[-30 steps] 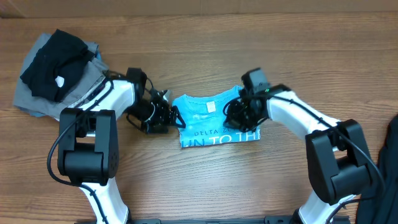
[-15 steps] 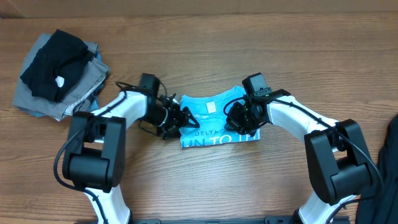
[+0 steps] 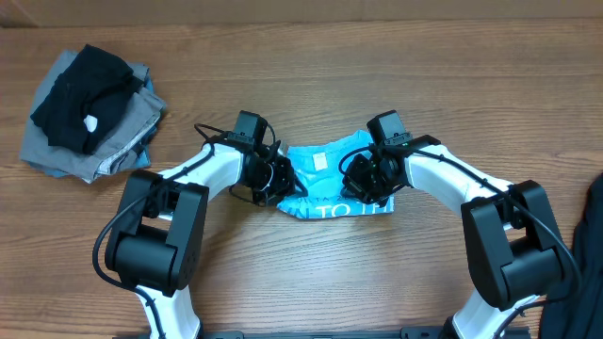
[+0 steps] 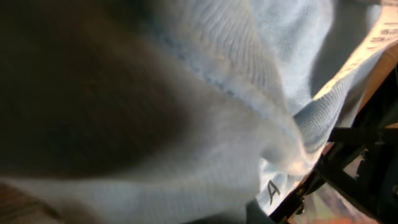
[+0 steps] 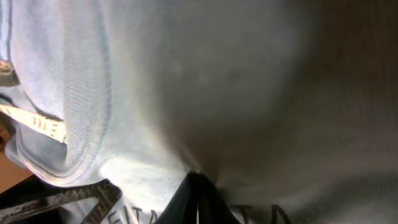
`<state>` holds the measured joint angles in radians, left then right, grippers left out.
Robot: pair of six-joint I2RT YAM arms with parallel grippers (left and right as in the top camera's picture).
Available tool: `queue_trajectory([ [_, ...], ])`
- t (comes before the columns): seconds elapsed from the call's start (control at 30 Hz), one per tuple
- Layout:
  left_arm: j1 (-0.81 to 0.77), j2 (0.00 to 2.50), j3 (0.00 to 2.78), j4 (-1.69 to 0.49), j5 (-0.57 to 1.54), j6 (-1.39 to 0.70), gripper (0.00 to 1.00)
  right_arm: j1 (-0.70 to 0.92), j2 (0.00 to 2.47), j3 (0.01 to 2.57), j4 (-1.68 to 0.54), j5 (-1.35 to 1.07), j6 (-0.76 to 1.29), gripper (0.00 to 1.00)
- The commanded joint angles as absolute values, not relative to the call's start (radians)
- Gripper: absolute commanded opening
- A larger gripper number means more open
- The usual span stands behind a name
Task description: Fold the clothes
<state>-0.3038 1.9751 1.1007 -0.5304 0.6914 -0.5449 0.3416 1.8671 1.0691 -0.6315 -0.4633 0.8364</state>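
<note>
The light blue T-shirt (image 3: 330,179) lies folded small in the middle of the table, with white lettering along its near edge and a white tag (image 3: 320,162) at the collar. My left gripper (image 3: 278,181) is pressed into the shirt's left edge. Blue cloth (image 4: 236,93) fills the left wrist view and hides the fingers. My right gripper (image 3: 363,184) sits on the shirt's right half. In the right wrist view, my right gripper (image 5: 198,175) has its dark tips together, pinching a pucker of the shirt (image 5: 186,74).
A pile of black and grey garments (image 3: 89,108) lies at the far left. Another dark garment (image 3: 594,254) shows at the right edge. The wooden table (image 3: 301,273) is bare in front of the shirt.
My left arm has swung right from beside the shirt onto its left edge, and that edge has bunched inward. The right gripper has stayed on the shirt.
</note>
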Motion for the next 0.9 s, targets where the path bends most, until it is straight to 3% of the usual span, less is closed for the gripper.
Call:
queue_trajectory([
  [0.0, -0.294, 2.000, 1.084, -0.525, 0.571, -0.462, 0.06, 0.337, 1.853, 1.047, -0.641, -0.427, 0.807, 0.04],
  [0.3, -0.244, 1.852, 1.139, -0.561, 0.573, -0.189, 0.04, 0.266, 1.658, 1.127, -0.836, -0.426, 0.629, 0.05],
  [0.53, -0.181, 1.680, 1.280, -0.571, 0.542, -0.207, 0.04, 0.240, 1.475, 1.134, -0.849, -0.418, 0.624, 0.05],
  [0.87, 0.025, 1.655, 1.598, -0.543, 0.452, -0.263, 0.04, 0.240, 1.455, 1.134, -0.881, -0.419, 0.624, 0.05],
])
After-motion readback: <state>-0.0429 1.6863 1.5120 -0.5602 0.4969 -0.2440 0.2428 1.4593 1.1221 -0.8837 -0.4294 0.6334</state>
